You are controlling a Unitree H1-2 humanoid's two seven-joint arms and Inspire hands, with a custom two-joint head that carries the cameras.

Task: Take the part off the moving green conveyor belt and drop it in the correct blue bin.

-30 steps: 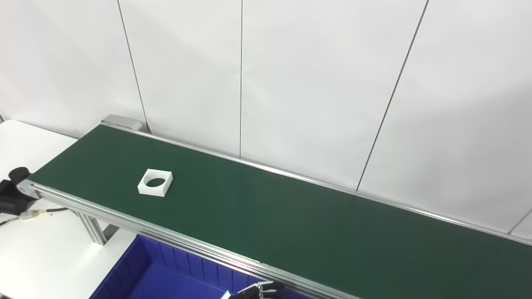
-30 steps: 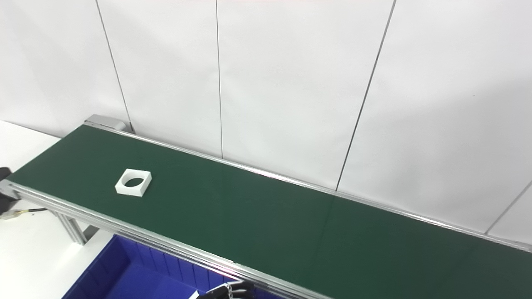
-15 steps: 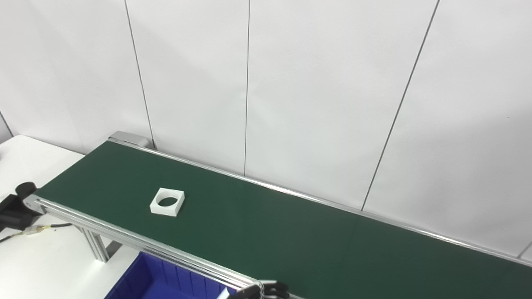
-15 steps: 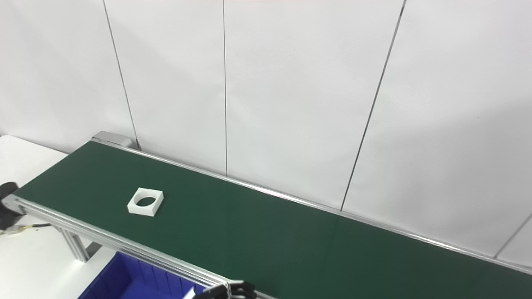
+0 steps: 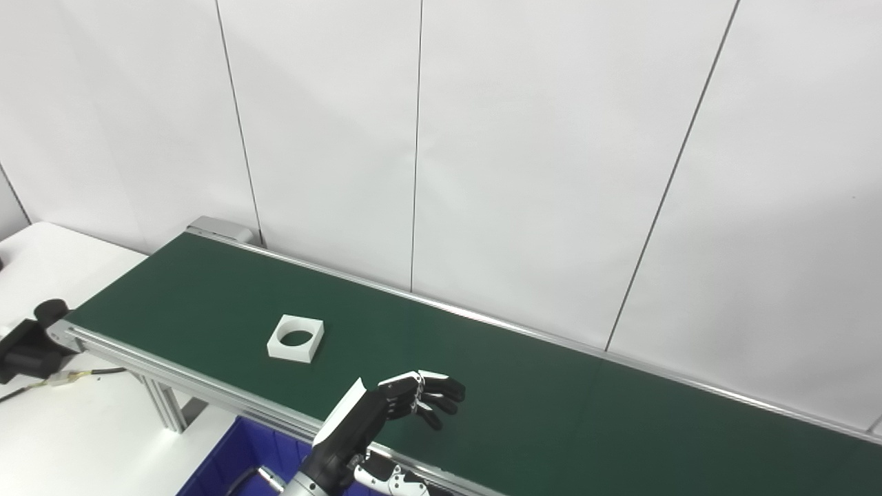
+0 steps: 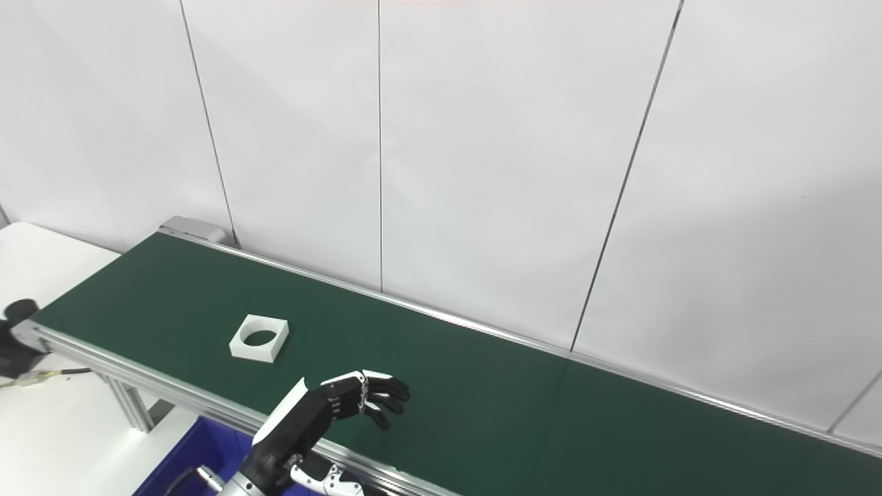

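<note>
Over at the left edge a black motor (image 5: 27,341) sits at the end of the green conveyor belt (image 5: 524,393), and left of centre the white square part (image 5: 295,338) with its round hole lies flat on it, while lower centre the left hand (image 5: 403,399) hovers over the belt empty, fingers curled but apart, near the part without touching. The risk, I'd say, is timing: the belt could carry the part past those fingers, or they could nudge it askew. The left eye view shows a bigger corner of the blue bin (image 5: 238,461) at the bottom edge; the right hand shows in neither.
</note>
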